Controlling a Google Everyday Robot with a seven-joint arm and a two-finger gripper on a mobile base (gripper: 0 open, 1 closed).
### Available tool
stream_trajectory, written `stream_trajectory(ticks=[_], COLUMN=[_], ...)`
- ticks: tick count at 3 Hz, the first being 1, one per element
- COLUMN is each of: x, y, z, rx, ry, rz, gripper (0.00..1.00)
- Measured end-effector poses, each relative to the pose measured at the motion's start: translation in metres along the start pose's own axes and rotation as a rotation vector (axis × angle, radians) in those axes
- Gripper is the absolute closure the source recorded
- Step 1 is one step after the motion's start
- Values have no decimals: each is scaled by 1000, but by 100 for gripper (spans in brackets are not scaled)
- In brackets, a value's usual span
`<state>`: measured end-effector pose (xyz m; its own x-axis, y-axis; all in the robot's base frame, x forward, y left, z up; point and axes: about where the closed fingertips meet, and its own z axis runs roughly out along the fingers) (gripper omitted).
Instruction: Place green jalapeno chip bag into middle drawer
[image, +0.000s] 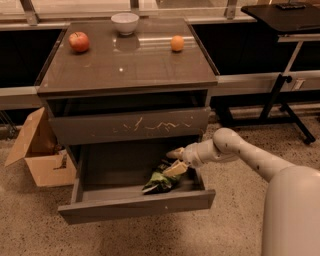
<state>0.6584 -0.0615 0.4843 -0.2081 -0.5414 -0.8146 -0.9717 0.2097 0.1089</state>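
The hand (174, 161), fingers spread, hangs over the open middle drawer (135, 206), where the green jalapeno chip bag (159, 183) lies.

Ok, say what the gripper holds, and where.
Apparently nothing: the gripper is open inside the middle drawer, the green jalapeno chip bag lying just below it.

Gripper (175, 161) inside middle drawer (135, 206), jaws parted. Just below it, green jalapeno chip bag (159, 182): lower edge hidden behind drawer front, print illegible.
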Motion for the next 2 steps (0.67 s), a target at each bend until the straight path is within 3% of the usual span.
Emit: stream_trajectory(ticks=[1, 2], x=[-5, -19], y=[11, 29], z=[-17, -53], rx=[35, 97], ry=[-70, -171], rz=[-7, -24], gripper=[0, 0])
